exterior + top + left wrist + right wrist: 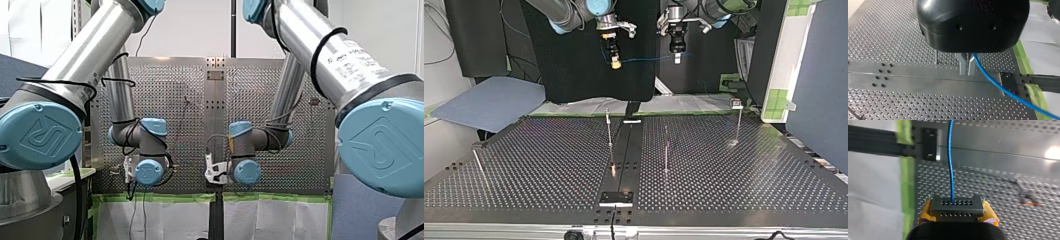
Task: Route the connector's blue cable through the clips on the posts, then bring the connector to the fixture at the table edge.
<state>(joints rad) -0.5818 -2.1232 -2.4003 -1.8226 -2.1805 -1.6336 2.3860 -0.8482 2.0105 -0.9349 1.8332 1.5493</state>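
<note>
The perforated desk [549,165] is dull-sheened metal, the blue cable [950,165] smooth glossy plastic, the connector [956,207] matt black plastic, and my left gripper [967,71] has a glossy black shell with bare metal jaws.

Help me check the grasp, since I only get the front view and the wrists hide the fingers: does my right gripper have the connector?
Observer: Yes. The right wrist view shows the black connector clamped between the yellow-padded fingers, with the blue cable leaving its face.
Operator: And my left gripper?
Observer: In the left wrist view its metal fingers look closed on the cable.
Operator: Any posts threaded yet?
Observer: No. In the top view the cable runs through open air, clear of all of them.
</note>
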